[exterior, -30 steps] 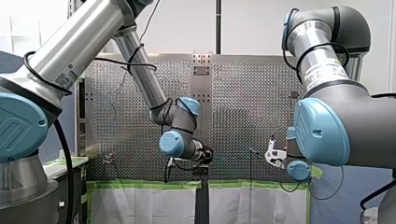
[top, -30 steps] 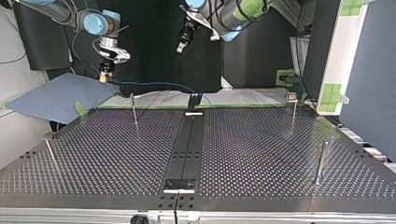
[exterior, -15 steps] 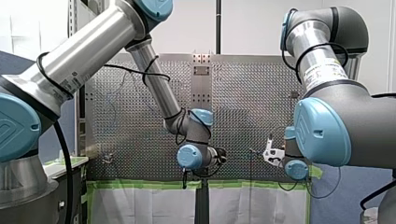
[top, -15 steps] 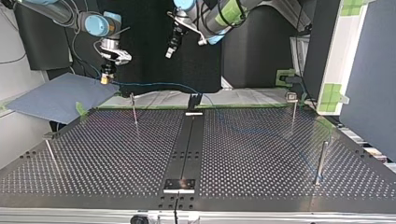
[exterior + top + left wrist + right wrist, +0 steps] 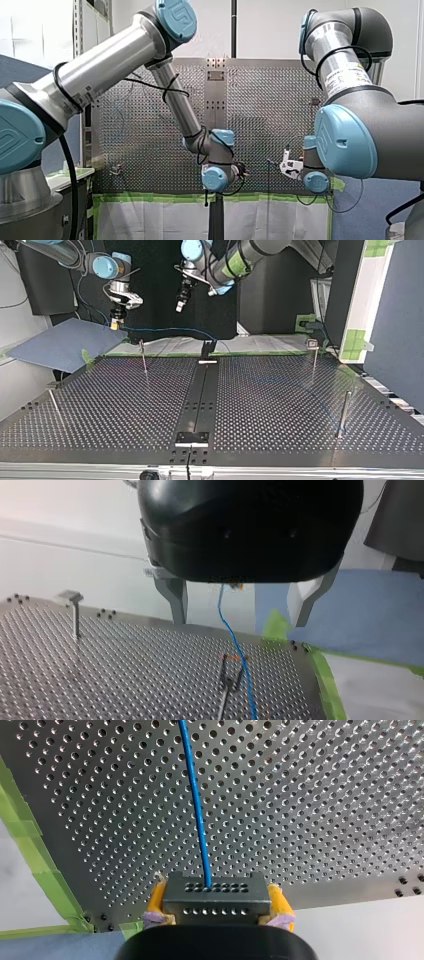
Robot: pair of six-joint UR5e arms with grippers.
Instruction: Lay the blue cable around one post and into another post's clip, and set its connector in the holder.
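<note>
In the right wrist view my right gripper is shut on a dark grey connector, yellow pads on both sides. The blue cable leaves the connector and runs ahead over the perforated plate. At the top view's far left this gripper hangs above the table's far edge, and the blue cable runs from it toward the black holder. My left gripper hovers to the right of it, open and holding nothing. In the left wrist view its metal fingers stand wide, with the cable ahead of them by a clip post.
Thin posts stand on the table: one at the far left, one at the far right, one at the near right, one at the near left. A blue sheet lies off the table's far left corner. Green tape edges the far side.
My left arm has swung toward the top view's left, closer to my right gripper, and its gripper has come lower. My right gripper has held its place with the connector.
</note>
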